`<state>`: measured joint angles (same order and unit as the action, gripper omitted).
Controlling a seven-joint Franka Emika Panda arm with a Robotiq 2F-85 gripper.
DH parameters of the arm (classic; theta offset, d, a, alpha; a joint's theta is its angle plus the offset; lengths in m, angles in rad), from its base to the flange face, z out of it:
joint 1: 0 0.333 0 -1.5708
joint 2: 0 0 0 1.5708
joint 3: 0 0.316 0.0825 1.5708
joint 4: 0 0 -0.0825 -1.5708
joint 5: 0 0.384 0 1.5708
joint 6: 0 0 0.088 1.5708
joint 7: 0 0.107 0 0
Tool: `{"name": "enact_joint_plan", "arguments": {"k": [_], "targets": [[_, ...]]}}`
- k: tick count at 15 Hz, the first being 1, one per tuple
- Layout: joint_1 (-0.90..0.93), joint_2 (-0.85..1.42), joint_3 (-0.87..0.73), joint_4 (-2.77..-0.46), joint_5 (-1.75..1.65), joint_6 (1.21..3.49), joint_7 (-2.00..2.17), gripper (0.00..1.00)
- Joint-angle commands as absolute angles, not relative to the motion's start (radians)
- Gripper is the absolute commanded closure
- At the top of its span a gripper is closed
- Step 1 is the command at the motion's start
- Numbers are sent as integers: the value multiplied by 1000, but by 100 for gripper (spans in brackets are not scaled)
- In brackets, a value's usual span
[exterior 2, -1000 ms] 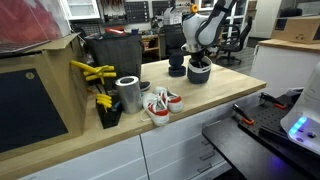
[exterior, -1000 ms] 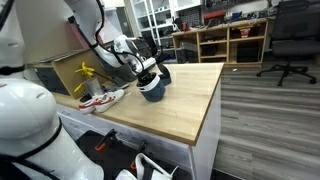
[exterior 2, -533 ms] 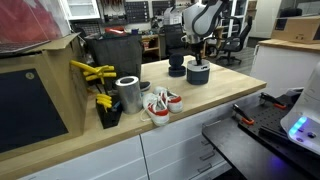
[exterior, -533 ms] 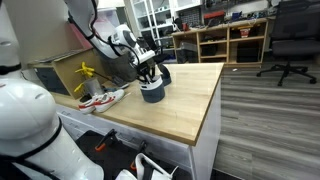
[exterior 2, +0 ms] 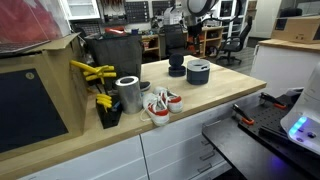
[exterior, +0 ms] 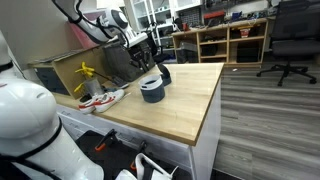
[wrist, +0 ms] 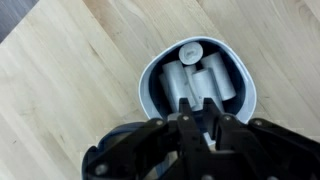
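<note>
A dark blue-grey bowl [wrist: 150, 75] with a pale rim holds several white cylinders [wrist: 200, 75] lying side by side. It stands on the light wooden tabletop [exterior: 185, 100] and shows in both exterior views [exterior: 152, 90] [exterior 2: 198, 71]. My gripper [wrist: 195, 103] hangs straight above the bowl, lifted clear of it [exterior: 143, 52]. Its two black fingers [wrist: 183, 108] stand close together with only a narrow gap, and most likely hold something small between them.
A second dark cup [exterior: 164, 72] [exterior 2: 176, 66] stands just behind the bowl. Along the same table are a metal canister [exterior 2: 128, 93], small red-and-white shoes [exterior 2: 160, 103], yellow tools [exterior 2: 92, 72] and a black box [exterior 2: 110, 50]. The table edge [exterior: 205, 135] drops to a wood floor.
The gripper has risen out of the bowl and now hangs well above it, jaws unchanged. The bowl stays on the table.
</note>
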<state>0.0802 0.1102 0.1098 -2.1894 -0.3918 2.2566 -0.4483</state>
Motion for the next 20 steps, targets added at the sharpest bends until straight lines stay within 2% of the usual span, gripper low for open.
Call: {"name": "enact_joint_plan", "arguments": {"k": [1,13,14,15,16,17,20], "targets": [[87,87,110,-2167,-377,2205,-454,95],[94,295,108,-2160,-482,2230,-587,95],[97,313,107,-2156,-501,2233,-581,91],[98,331,107,-2152,-516,2238,-578,55],[98,346,108,-2148,-527,2245,-577,59],[99,358,109,-2139,-536,2248,-577,58],[100,388,109,-2116,-551,2259,-572,38]]}}
